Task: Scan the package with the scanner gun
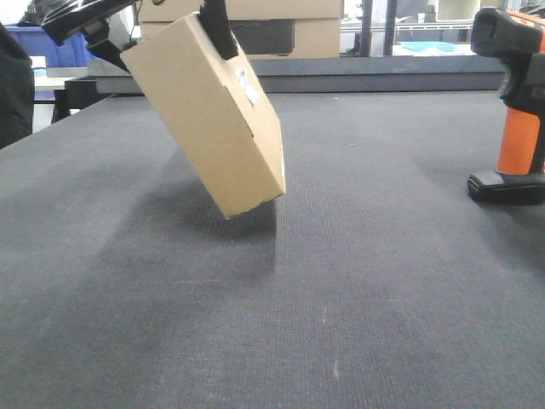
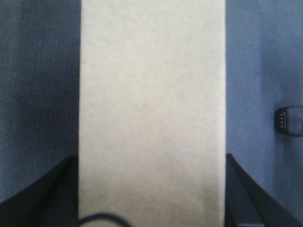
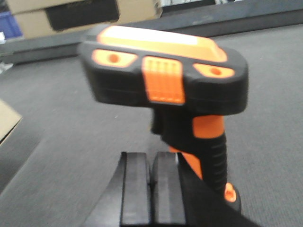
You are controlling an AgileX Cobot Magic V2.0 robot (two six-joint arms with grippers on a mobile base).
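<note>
Above a dark grey, finely woven tabletop (image 1: pixel 341 298), the left claw (image 2: pixel 150 158) pinches the package (image 1: pixel 209 119), a plain tan cardboard box tilted steeply, with a small white barcode label (image 1: pixel 247 85) on its narrow face. Whether its low corner touches the weave cannot be told. Well apart at right, the scanner gun (image 1: pixel 515 128) stands upright on its flat black base, with an orange handle and a blocky black head. Just beside it, the right claw (image 3: pixel 151 189) has its black fingers pressed together.

Glossy black arm housing (image 1: pixel 75 17), ribbed black right end effector fingers (image 3: pixel 136 189), dark cable (image 2: pixel 97 218).
</note>
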